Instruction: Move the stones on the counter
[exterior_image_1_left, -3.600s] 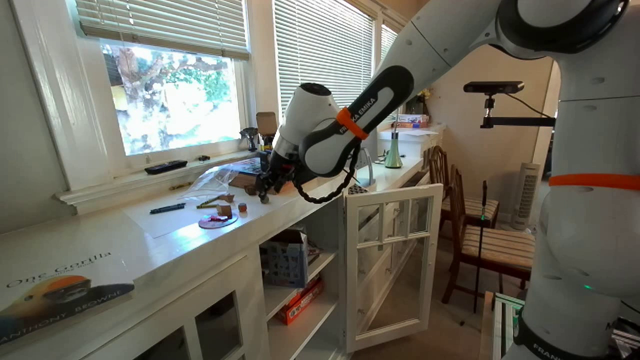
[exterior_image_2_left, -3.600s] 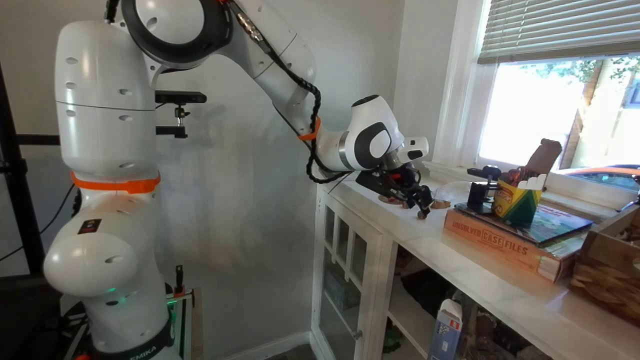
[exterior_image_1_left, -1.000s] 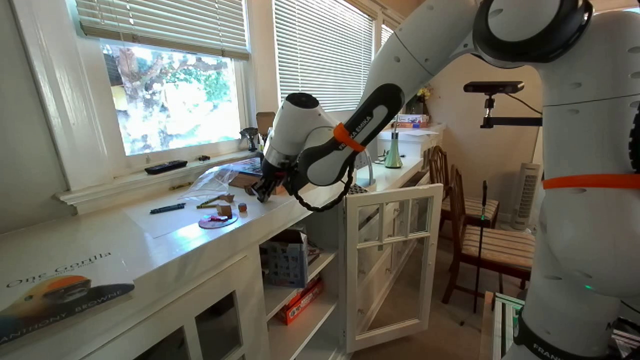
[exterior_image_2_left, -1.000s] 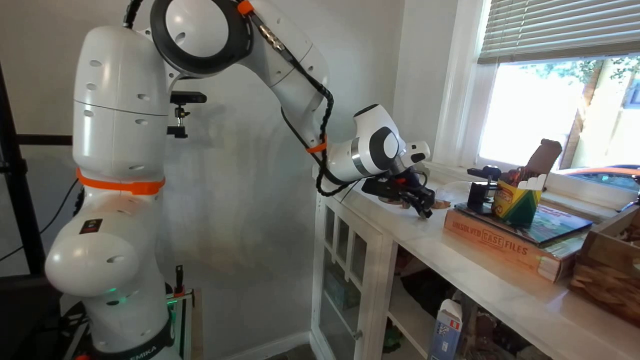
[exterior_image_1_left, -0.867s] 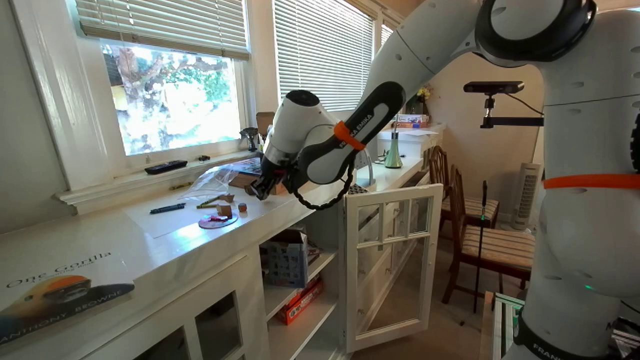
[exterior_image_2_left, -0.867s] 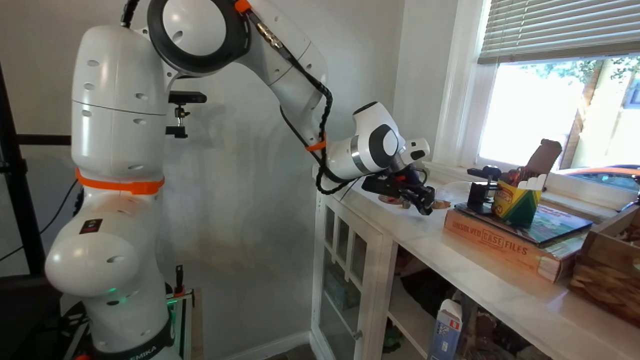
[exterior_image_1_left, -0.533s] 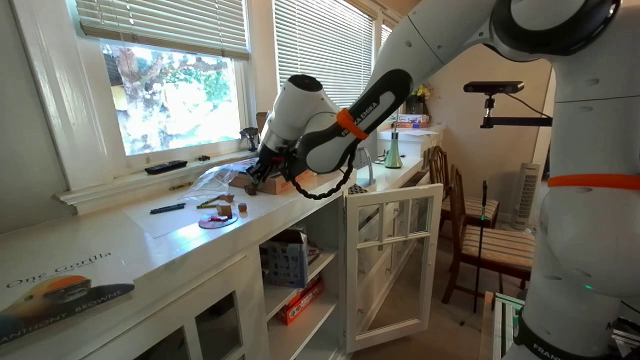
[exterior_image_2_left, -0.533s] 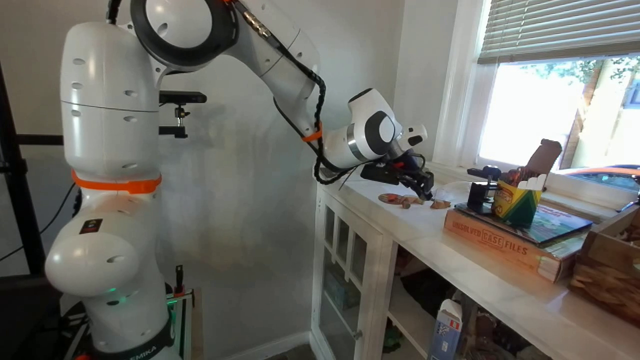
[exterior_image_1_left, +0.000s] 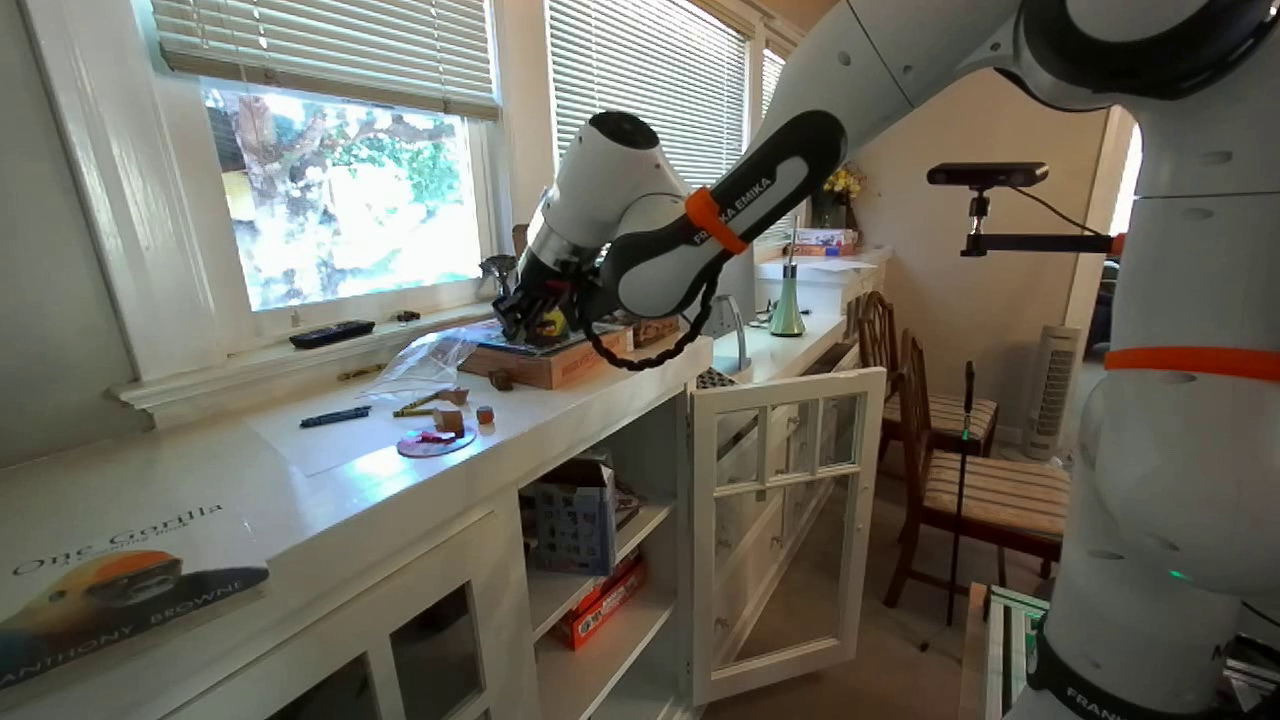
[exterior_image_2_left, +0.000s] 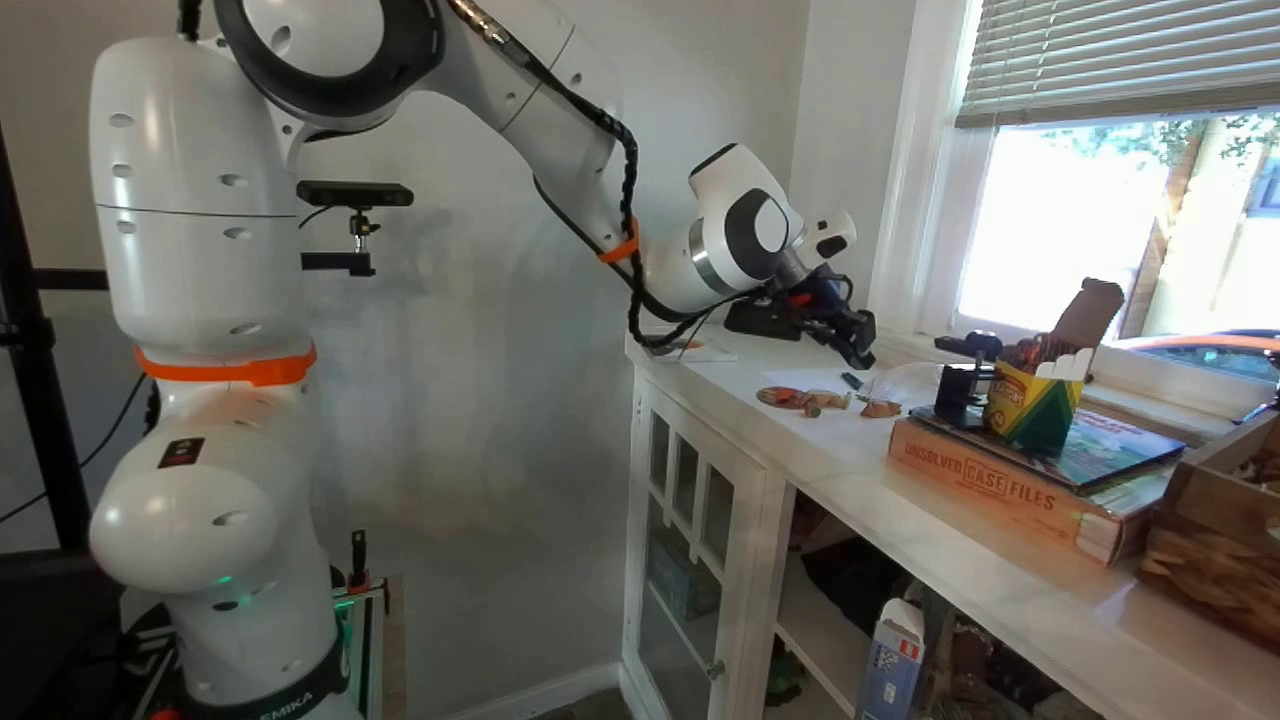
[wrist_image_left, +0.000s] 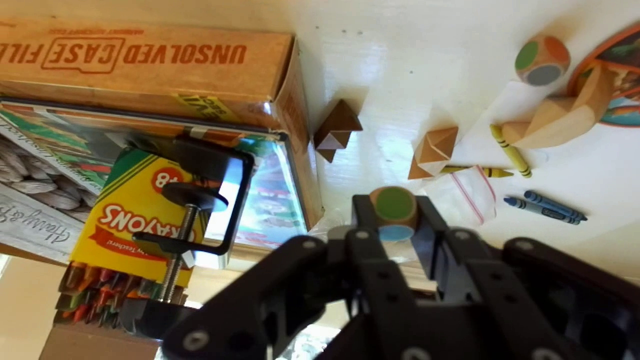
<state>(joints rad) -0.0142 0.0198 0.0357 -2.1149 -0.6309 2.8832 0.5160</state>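
My gripper (wrist_image_left: 393, 220) is shut on a small wooden stone (wrist_image_left: 395, 204) with rounded corners and green and blue circles on its faces. The gripper is above the white counter (exterior_image_1_left: 570, 420), and shows in both exterior views (exterior_image_1_left: 510, 325) (exterior_image_2_left: 860, 355). A similar stone with coloured circles (wrist_image_left: 542, 61) lies on the counter, also in an exterior view (exterior_image_1_left: 485, 414). A dark faceted stone (wrist_image_left: 336, 131) sits beside the case-file box, and a lighter faceted one (wrist_image_left: 435, 152) by a yellow crayon. An angular wooden piece (wrist_image_left: 570, 117) rests partly on a round coloured disc (wrist_image_left: 620, 111).
The orange case-file box (exterior_image_2_left: 985, 470) carries books, a black clamp (exterior_image_2_left: 962, 385) and a crayon box (exterior_image_2_left: 1035, 400). A wooden crate (exterior_image_2_left: 1210, 500) stands beyond. A clear plastic bag (exterior_image_1_left: 425, 365), blue crayons (wrist_image_left: 545, 207) and an open cabinet door (exterior_image_1_left: 785, 500) are near.
A second ago the gripper was down at the counter. It has risen well above it, and the stone's earlier spot on the counter is bare. The other pieces have not moved.
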